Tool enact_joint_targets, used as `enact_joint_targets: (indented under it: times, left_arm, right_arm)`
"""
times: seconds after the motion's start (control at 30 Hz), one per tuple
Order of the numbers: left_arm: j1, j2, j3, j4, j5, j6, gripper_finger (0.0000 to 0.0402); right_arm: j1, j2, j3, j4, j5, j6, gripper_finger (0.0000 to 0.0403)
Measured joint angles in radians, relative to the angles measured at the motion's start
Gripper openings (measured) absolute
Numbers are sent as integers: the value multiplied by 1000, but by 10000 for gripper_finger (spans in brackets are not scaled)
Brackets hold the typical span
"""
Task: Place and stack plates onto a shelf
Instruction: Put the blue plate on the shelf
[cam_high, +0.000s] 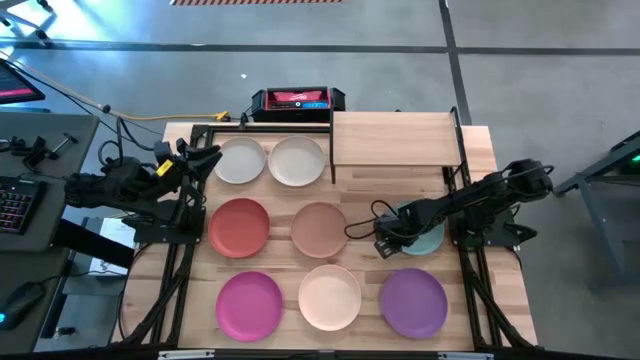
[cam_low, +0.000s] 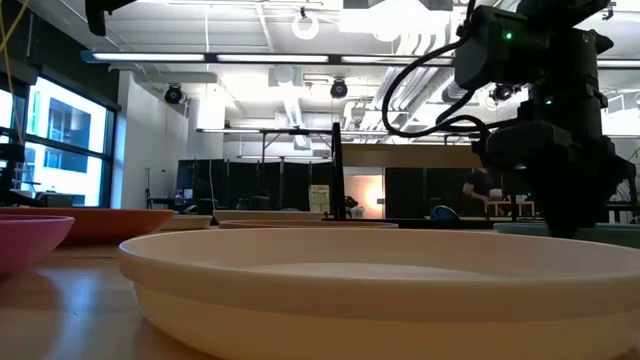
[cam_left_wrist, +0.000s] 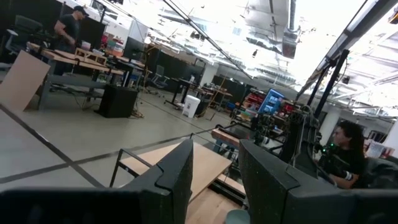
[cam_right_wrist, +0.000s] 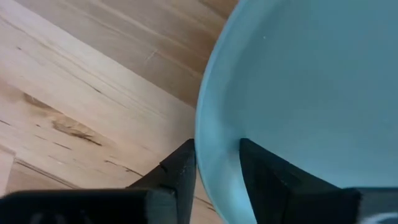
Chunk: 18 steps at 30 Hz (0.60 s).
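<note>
Eight plates lie flat on the light-wood table (cam_high: 360, 250): white (cam_high: 240, 160), cream (cam_high: 297, 160), coral red (cam_high: 240, 227), dusty pink (cam_high: 320, 228), mint green (cam_high: 430, 238), magenta (cam_high: 250, 305), peach (cam_high: 330, 297) and purple (cam_high: 413, 302). The shelf (cam_high: 395, 140) stands bare at the far edge. My right gripper (cam_high: 385, 243) is low at the mint plate's left rim, open, with one finger on either side of the rim (cam_right_wrist: 214, 124). My left gripper (cam_high: 205, 160) waits open at the table's left side, near the white plate. My right gripper (cam_right_wrist: 216, 152) comes from above, pointing down, over the mint green plate's left rim (cam_right_wrist: 211, 143). One finger (cam_right_wrist: 267, 177) stands inside the plate and one (cam_right_wrist: 177, 177) outside it. The plate lies flat on the table. Whether the fingers touch the rim I cannot tell.
A black box with a red label (cam_high: 297, 100) sits beyond the far edge, next to the shelf. Black frame rails (cam_high: 180, 270) run along the table's left and right sides. A desk with a keyboard (cam_high: 15, 205) stands off to the left. People show in the room behind.
</note>
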Motion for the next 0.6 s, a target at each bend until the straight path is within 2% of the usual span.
enact_joint_targets:
  times: [0.27, 0.6]
  left_arm:
    - [0, 0, 0, 0, 0, 0, 117]
    - [0, 0, 0, -2, 0, 0, 117]
  right_arm:
    - [0, -1, 3, 4, -1, 0, 9]
    - [0, 0, 10, -10, -40, 11, 3]
